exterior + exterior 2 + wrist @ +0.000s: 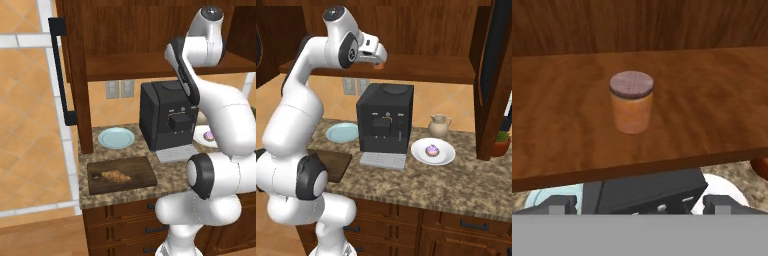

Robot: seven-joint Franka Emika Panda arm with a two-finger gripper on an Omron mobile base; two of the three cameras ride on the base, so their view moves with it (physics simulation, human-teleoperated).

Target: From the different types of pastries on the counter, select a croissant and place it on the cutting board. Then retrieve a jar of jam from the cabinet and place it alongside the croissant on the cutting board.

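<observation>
Now, with the croissant (116, 176) already on the cutting board (142, 170), I should drive my wide-open pincer (640, 202) forward and down at a slant, around the jar of jam (631, 102) standing mid-shelf, well back from the cabinet (150, 30) shelf's front edge.

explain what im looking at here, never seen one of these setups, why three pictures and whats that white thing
The white thing is a robot arm in a simulated kitchen. Two pictures come from cameras on its base, behind it to the left and right. The third looks out from the hand itself.

On the counter: a dark cutting board with a croissant on it, a light blue plate, a black coffee machine, a cream pitcher and a white plate holding a pink-frosted pastry.

The arm is raised to the open cabinet's shelf, where an orange jar of jam stands upright. The gripper is open, short of the jar, and holds nothing.
</observation>
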